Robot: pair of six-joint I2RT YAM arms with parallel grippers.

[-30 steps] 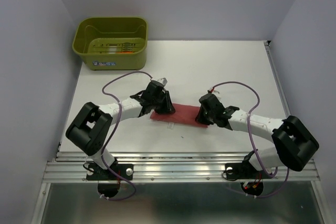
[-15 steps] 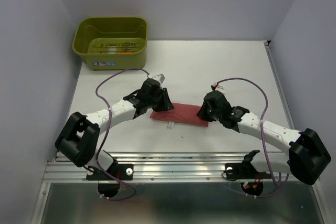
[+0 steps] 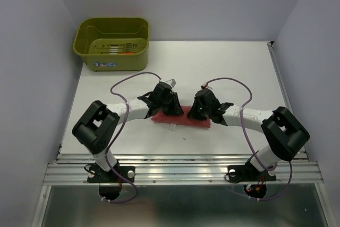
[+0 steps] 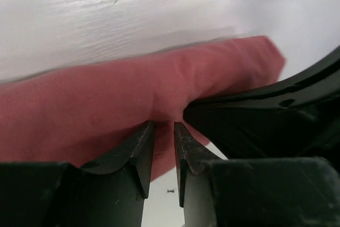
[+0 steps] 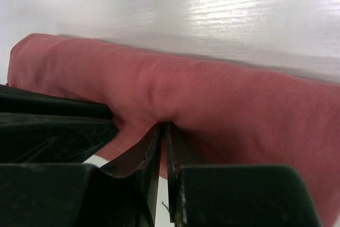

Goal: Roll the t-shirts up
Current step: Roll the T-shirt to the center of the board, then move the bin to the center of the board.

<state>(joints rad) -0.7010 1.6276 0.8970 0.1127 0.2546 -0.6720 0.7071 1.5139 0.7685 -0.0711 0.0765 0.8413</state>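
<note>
Since a second ago the right gripper [image 5: 163,131] has slid closer to the left gripper [image 4: 163,131] along the rose-red t-shirt [image 3: 183,120]. Each rests against its cloth. The t-shirt lies well apart from the olive-green tub [image 3: 112,20], on its right, toward the near edge of the table [image 3: 228,67].

Both arms reach in toward the middle, elbows bowed out to the sides and wrists tipped down, so the two heads nearly meet. The left end effector [image 4: 163,131] has its fingers close together with only a slim gap, resting against the red t-shirt [image 4: 95,99]. The right end effector [image 5: 162,134] is squeezed tighter, fingers almost touching, resting against the same cloth. They sit just beside each other, down low.
</note>
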